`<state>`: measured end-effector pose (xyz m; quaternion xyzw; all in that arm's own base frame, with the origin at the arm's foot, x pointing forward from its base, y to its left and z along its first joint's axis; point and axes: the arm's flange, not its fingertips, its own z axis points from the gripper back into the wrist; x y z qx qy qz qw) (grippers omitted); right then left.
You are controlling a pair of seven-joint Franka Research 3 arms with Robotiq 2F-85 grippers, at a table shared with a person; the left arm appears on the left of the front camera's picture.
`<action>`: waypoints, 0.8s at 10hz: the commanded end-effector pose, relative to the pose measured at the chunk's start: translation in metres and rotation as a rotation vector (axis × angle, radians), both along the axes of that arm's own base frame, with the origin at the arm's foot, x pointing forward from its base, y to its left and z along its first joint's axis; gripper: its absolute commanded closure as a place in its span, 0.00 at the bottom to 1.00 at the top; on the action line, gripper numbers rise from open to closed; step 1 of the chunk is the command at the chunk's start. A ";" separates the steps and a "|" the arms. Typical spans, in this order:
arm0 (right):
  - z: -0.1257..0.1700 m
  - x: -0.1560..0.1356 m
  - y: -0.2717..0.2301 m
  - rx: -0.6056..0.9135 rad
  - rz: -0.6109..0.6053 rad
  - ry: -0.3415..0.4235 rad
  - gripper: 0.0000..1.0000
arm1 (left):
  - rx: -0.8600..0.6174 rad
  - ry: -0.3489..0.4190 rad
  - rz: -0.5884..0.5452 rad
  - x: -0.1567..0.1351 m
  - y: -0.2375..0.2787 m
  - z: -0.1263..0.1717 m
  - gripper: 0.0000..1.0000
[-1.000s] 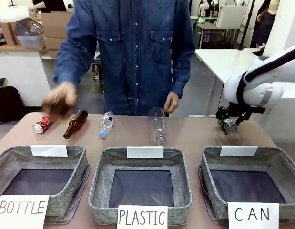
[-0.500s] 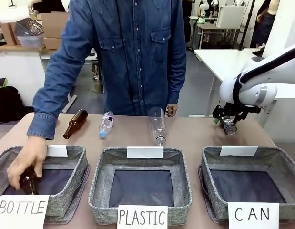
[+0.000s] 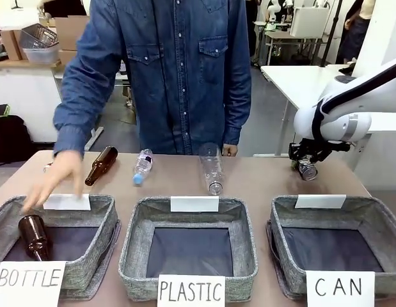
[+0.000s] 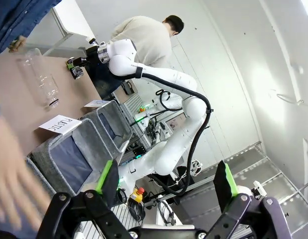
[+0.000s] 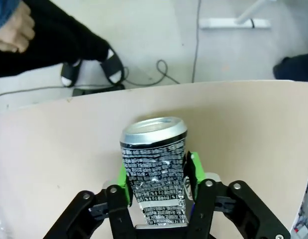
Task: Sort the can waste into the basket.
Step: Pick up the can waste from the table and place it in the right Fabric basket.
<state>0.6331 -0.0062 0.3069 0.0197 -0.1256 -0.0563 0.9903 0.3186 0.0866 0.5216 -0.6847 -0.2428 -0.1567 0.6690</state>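
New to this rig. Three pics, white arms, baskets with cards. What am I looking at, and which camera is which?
Two white robot arms share a table with a person sorting waste. The wide picture comes from a fixed camera on the robot's side, looking across at the person. The other two come from a camera on each arm's wrist, looking along its pincer. The right pincer is shut on a crushed dark can at the table's far right, beyond the CAN basket. The left pincer is open and holds nothing. On the table lie a brown glass bottle, a small plastic bottle and a larger clear bottle. Another brown bottle sits in the BOTTLE basket, near the person's hand. The PLASTIC basket stands in the middle.
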 end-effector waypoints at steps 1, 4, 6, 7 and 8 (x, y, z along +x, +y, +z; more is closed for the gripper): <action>-0.001 0.004 0.005 -0.059 -0.030 -0.002 0.87 | -0.016 -0.023 -0.005 0.000 -0.001 0.002 0.00; -0.002 0.004 0.004 -0.063 -0.024 0.009 1.00 | -0.016 -0.023 -0.005 0.000 -0.001 0.002 0.00; 0.000 0.004 0.003 -0.020 -0.044 0.017 1.00 | -0.016 -0.023 -0.005 0.000 -0.001 0.002 0.00; 0.012 -0.006 0.001 0.020 -0.011 0.009 1.00 | -0.016 -0.023 -0.005 0.000 -0.001 0.002 0.00; 0.041 -0.026 -0.006 0.053 -0.004 -0.012 1.00 | -0.016 -0.023 -0.005 0.000 -0.001 0.002 0.00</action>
